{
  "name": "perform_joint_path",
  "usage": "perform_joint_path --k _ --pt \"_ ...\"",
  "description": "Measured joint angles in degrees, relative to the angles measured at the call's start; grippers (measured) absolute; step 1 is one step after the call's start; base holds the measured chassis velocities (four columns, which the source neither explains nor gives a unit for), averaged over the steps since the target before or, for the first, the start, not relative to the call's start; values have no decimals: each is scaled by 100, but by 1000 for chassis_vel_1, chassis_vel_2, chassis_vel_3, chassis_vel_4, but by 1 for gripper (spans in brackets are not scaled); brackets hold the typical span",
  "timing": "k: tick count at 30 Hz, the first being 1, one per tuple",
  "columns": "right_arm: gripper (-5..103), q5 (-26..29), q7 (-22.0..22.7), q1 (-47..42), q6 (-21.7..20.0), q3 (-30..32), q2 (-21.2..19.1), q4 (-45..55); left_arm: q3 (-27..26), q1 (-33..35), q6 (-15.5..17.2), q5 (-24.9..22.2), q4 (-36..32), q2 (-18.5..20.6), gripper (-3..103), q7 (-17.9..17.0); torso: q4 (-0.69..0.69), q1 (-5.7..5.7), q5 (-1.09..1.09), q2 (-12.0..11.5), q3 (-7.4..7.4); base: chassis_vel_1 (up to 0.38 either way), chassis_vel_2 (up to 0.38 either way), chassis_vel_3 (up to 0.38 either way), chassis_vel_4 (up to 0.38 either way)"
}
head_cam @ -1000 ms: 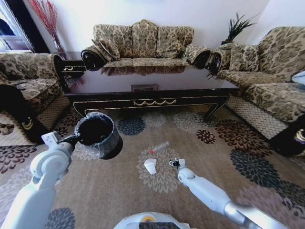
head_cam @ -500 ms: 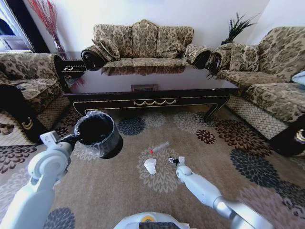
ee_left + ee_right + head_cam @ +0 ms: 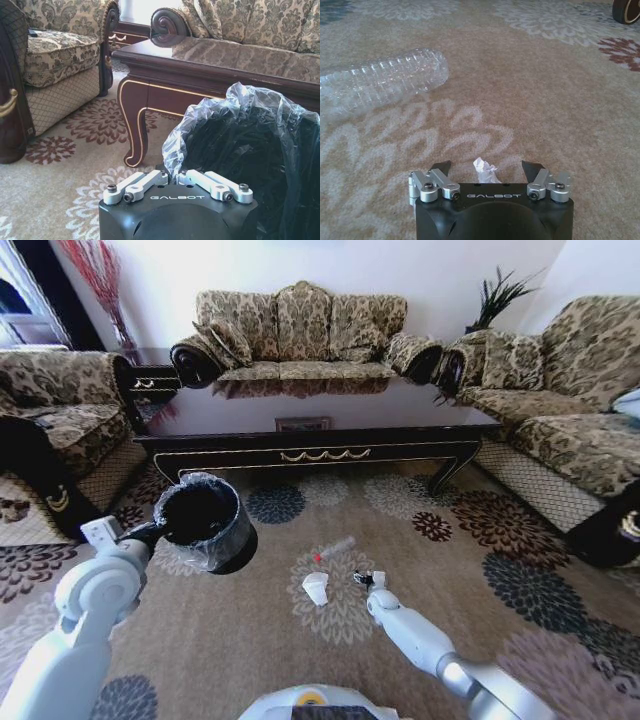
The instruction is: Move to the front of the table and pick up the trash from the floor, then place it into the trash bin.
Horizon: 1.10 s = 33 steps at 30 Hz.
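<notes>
Right claw (image 3: pixel 487 169) low over floor (image 3: pixel 560 100), spread (white scrap (image 3: pixel 485 171) between); left claw (image 3: pixel 177 179) clamped on trash bin (image 3: pixel 240 150).

Bright, even daylight fills the room. The table (image 3: pixel 300 405) top mirrors the sofa (image 3: pixel 300 330). Head view bows at its edges
</notes>
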Motion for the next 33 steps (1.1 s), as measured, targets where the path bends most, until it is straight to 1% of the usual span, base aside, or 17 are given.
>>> perform_joint_path --k 1,3,4,5,6,7,8,10,13,14,17,18,20,22,23,30,33 --pt "83 0 0 0 0 0 0 0 0 0 0 0 0 0 4 0 0 0 0 0 0 0 0 0 0" --pt "77 -55 -6 -12 2 47 2 -20 -14 21 0 -2 -22 3 4 -4 2 0 1 0 0 0 0 0 0" --pt "71 -73 -4 -20 3 66 -2 -27 -17 29 0 -4 -35 3 4 -5 2 0 1 0 0 0 0 0 0" --pt "71 -73 -4 -20 3 66 -2 -27 -17 29 0 -4 -35 3 4 -5 2 0 1 0 0 0 0 0 0" --pt "65 -77 -3 -24 3 71 -7 -27 -19 32 0 -4 -43 3 4 -6 2 0 0 0 0 0 0 0 0" --pt "65 -80 1 -30 3 75 -12 -24 -20 36 0 -5 -51 3 4 -7 2 0 0 0 0 0 0 0 0" --pt "54 -88 20 -49 0 92 -24 -15 -21 43 0 -10 -70 4 4 -9 2 0 3 0 0 0 0 0 0" --pt "54 -97 29 -64 -2 103 -37 -10 -25 48 0 -10 -77 5 4 -11 1 0 0 0 -1 0 0 0 0" --pt "38 -141 76 -185 -4 119 -108 78 -30 73 0 -19 -108 21 4 -12 0 0 -2 0 -1 0 0 0 0" --pt "38 -141 76 -185 -4 119 -108 78 -30 73 0 -19 -108 21 4 -12 0 0 -2 0 -1 0 0 0 0" --pt "22 -142 175 -422 -30 102 -295 374 -35 80 0 -18 -113 26 4 -13 0 -1 -2 0 -1 0 0 0 0" --pt "22 -142 175 -422 -30 102 -295 374 -35 80 0 -18 -113 26 4 -13 0 -1 -2 0 -1 0 0 0 0" --pt "12 -121 231 -557 -61 76 -433 582 -28 79 0 -18 -118 20 4 -13 -3 0 -3 0 0 0 0 0 0" --pt "12 -112 247 -597 -70 70 -479 646 -22 78 0 -16 -119 16 4 -13 -4 0 -2 0 0 0 0 0 0" --pt "3 -81 269 -639 -79 63 -545 727 -5 77 0 -9 -119 6 4 -13 -4 0 -2 0 0 0 0 0 0" --pt "1 -12 313 -678 -91 50 -671 909 22 72 0 8 -118 1 4 -13 -5 0 -1 0 1 0 0 0 0" --pt "1 46 440 -773 -102 53 -830 1310 25 77 0 12 -86 1 4 -13 -4 0 -1 0 1 0 0 0 0"
